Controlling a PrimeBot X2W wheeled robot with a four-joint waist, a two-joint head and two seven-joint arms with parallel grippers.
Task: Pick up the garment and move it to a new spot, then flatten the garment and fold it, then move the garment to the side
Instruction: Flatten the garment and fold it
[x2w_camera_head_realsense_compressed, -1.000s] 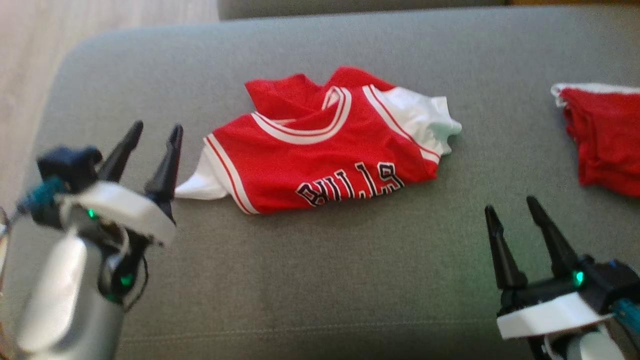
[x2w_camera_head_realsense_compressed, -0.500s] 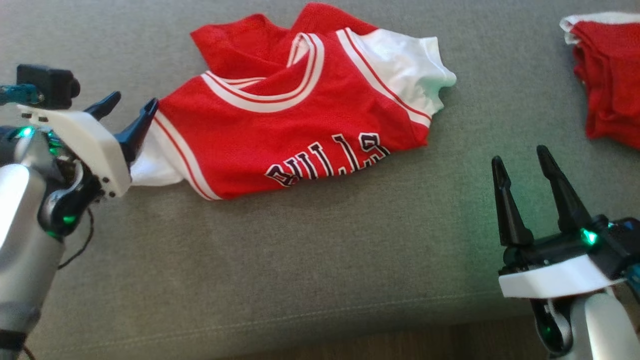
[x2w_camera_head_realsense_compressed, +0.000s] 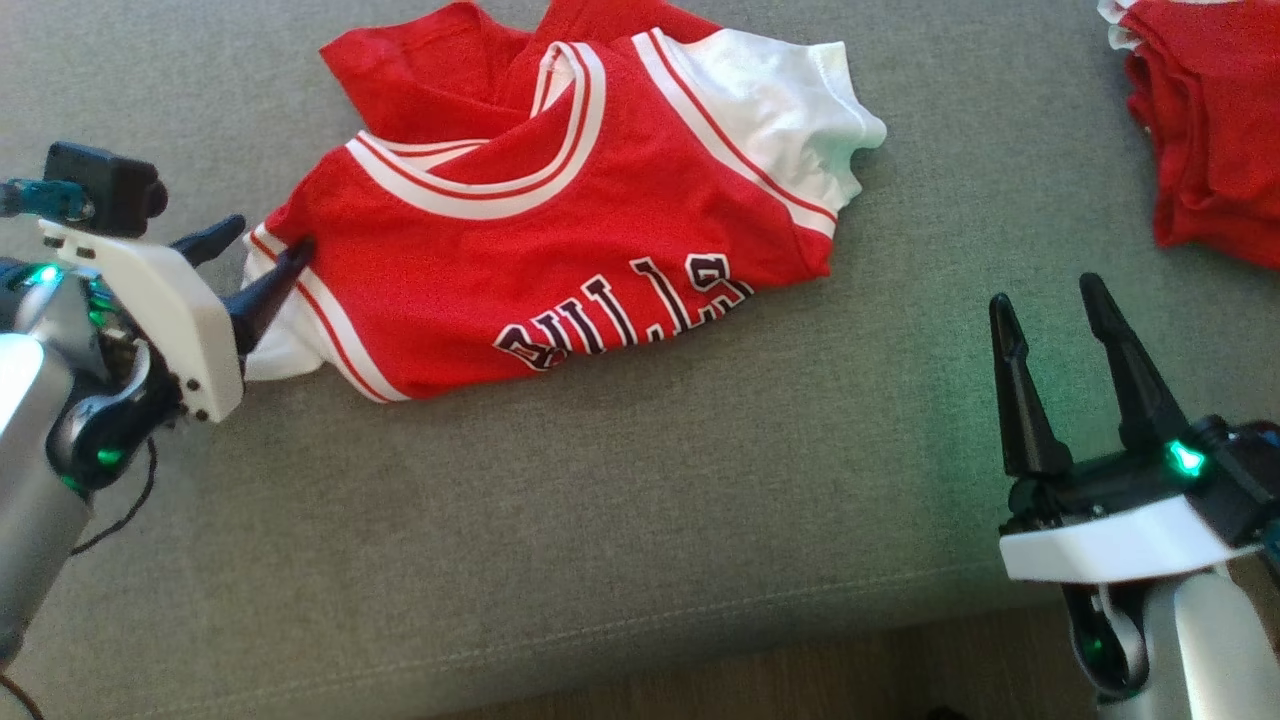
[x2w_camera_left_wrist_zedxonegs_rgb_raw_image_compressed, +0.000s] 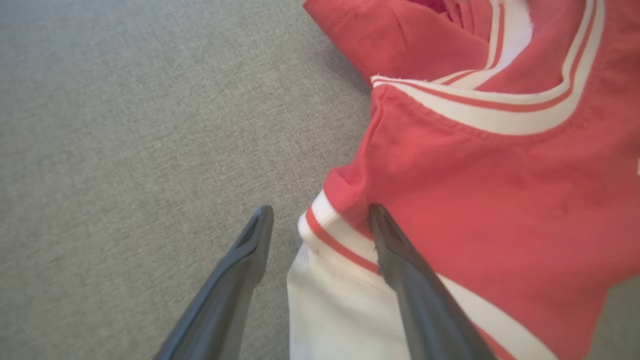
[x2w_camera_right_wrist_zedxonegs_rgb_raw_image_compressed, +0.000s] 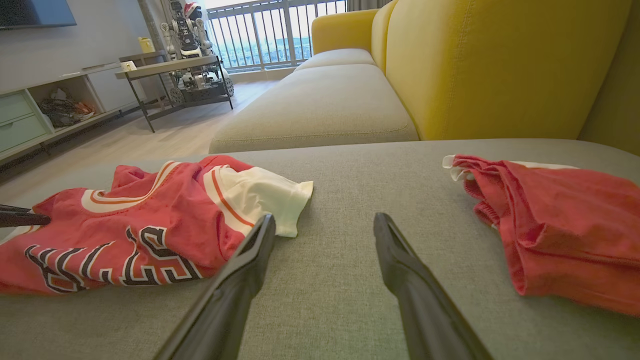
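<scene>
Garment lies crumpled on the grey sofa cushion, not yet lifted. Left end effector, released, straddles its sleeve edge; right end effector, released, stands apart. Moving, flattening and folding remain.

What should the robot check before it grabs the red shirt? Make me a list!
1. Left gripper open: ok.
2. Sleeve of the shirt between its fingers: ok.
3. Fingers low enough to pinch the cloth: ok.
4. Right gripper open, away from the shirt: ok.
5. Other red cloth apart from the shirt: ok.
6. Shirt lying flat: not ok, it is bunched.
</scene>
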